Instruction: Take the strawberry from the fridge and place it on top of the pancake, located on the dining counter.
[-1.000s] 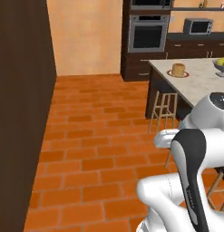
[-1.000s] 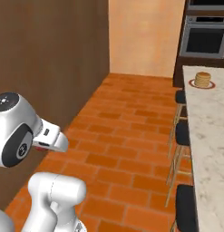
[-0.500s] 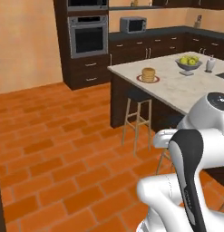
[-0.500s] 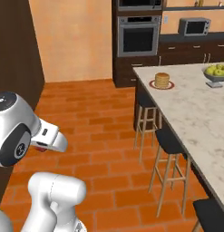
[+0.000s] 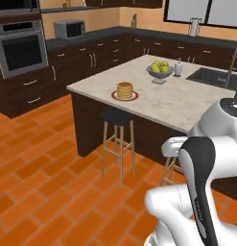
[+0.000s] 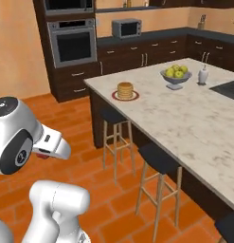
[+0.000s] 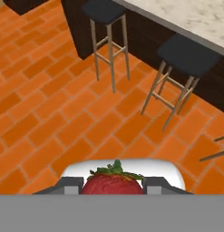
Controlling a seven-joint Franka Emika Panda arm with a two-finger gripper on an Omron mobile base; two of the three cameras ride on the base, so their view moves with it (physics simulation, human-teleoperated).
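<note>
Left base view: the dining counter (image 5: 187, 103) runs across the middle, beige marbled top on a dark wood base. The pancake (image 5: 124, 90) sits near the counter's front left corner on a red-rimmed plate (image 5: 125, 96). Further back on the counter a bowl of yellow-green fruit (image 5: 160, 70) stands just beside a small white shaker (image 5: 178, 68). This view alone catches a dark sink (image 5: 213, 78) set into the counter's right end, plus a white paper towel roll (image 5: 194, 27) on the back counter. A black-seat stool (image 5: 117, 137) stands in front of the counter under the pancake corner. Wall oven (image 5: 21, 50) and microwave (image 5: 69, 30) sit left of the counter among dark cabinets.

Right base view: same counter from the other side, pancake at its near left corner, fruit bowl behind. Three stools show along the counter's edge here, and a red speck at the white hand low left, too small to tell.

Hand view: the gripper (image 7: 112, 185) is clenched on the strawberry (image 7: 112, 183), which sits between the two dark tips at the bottom. Fruit is glossy red with a green leafy cap. It hangs over the orange brick floor (image 7: 50, 113), well short of the counter, two stools ahead.
</note>
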